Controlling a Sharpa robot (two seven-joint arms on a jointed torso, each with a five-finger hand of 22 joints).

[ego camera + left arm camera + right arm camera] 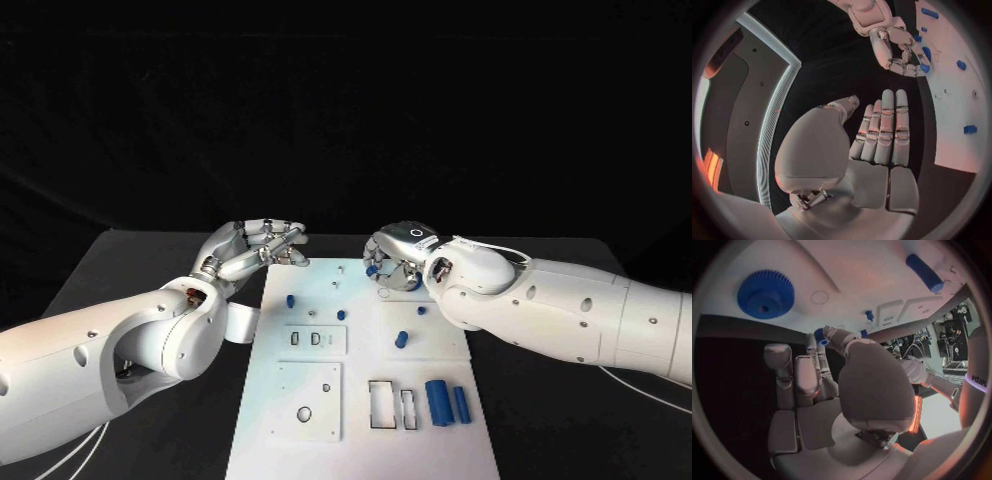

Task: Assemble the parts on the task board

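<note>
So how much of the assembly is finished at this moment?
Little looks finished. Blue pegs stand in the task board. The right hand pinches a small blue part beside the blue gear; the left hand is empty. Two blue cylinders lie loose, and several slots are unfilled.

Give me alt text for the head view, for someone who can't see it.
Two white robot arms reach over a white task board on a black table; the right hand pinches a small blue part at the board's far end. The left hand hovers open beside the far-left corner. More blue parts lie on the board.
</note>
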